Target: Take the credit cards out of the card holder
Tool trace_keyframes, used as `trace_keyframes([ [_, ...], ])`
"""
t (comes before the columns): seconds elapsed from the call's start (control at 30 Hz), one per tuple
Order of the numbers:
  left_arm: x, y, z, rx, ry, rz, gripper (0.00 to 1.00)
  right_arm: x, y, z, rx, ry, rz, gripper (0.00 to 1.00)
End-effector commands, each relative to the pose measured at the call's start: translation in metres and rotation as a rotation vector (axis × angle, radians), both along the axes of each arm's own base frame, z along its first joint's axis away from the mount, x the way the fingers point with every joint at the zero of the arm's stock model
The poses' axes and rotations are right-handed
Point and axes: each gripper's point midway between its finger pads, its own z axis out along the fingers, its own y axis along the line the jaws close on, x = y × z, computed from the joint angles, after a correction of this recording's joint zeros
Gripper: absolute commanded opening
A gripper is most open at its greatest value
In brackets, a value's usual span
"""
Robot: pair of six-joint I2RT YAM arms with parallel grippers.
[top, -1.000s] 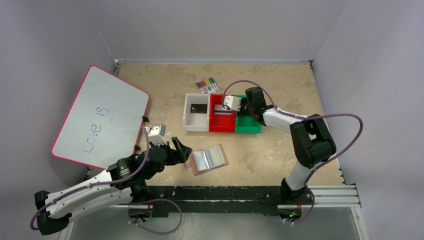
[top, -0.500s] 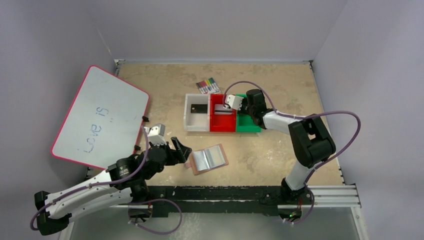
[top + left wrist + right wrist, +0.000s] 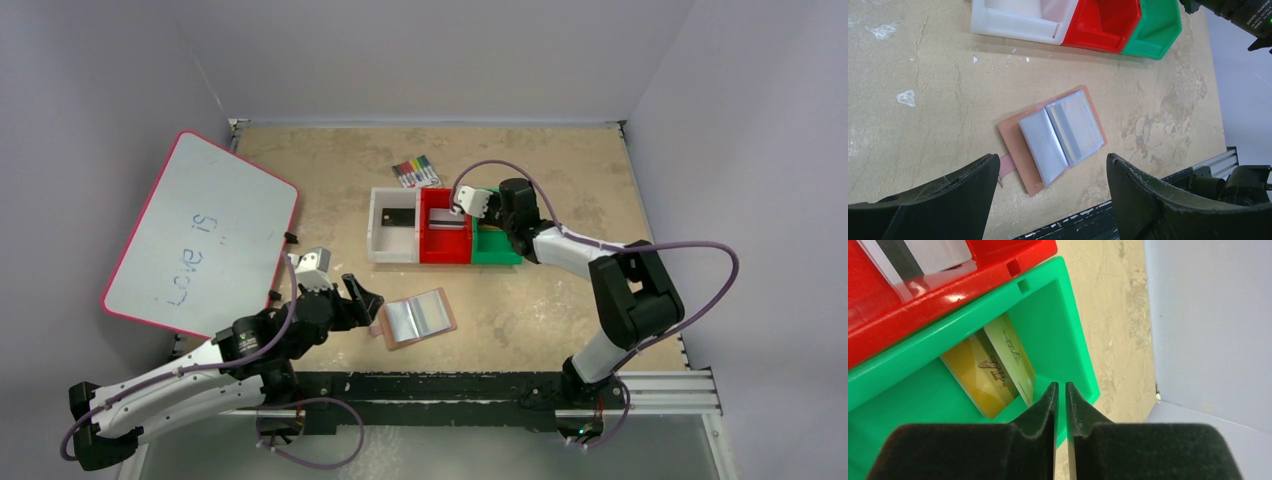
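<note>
A red-rimmed whiteboard [image 3: 200,235] fills the left of the overhead view. Right of it, low in the frame, the left gripper [image 3: 368,298] stands wide open and holds nothing. Just beside it the card holder [image 3: 417,318] lies spread flat on the table [image 3: 560,300], clear pockets up. Above it is a row of bins. The white bin [image 3: 376,245] holds a black card [image 3: 398,216], the red bin [image 3: 445,252] a silver-grey striped card [image 3: 447,222], and the green bin [image 3: 1068,330] a gold card [image 3: 993,370]. Over the green bin the right gripper [image 3: 1060,386] is empty, pinched to a thin slit.
</note>
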Motion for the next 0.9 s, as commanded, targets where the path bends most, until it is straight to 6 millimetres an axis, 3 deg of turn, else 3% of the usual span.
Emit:
trace_keyframes([
  [0.0, 0.002, -0.004, 0.012, -0.047, -0.016, 0.007, 0.77, -0.001, 0.012, 0.014, 0.119, -0.01, 0.006, 0.14],
  [0.1, 0.002, -0.005, 0.012, -0.051, -0.015, 0.005, 0.77, -0.002, 0.023, 0.009, 0.224, 0.064, -0.029, 0.16],
  [0.2, 0.002, -0.006, 0.012, -0.052, -0.014, 0.003, 0.77, -0.007, 0.028, 0.008, 0.319, 0.1, -0.069, 0.29],
  [0.27, 0.002, -0.006, 0.012, -0.051, -0.013, 0.002, 0.77, -0.01, 0.026, 0.015, 0.343, 0.064, -0.074, 0.33],
  [0.5, 0.003, -0.01, 0.009, -0.045, -0.01, -0.004, 0.77, -0.017, 0.016, 0.01, 0.249, 0.011, -0.031, 0.36],
  [0.87, 0.003, -0.013, 0.01, -0.046, -0.007, -0.014, 0.77, -0.015, 0.024, -0.013, 0.185, 0.078, 0.04, 0.41],
])
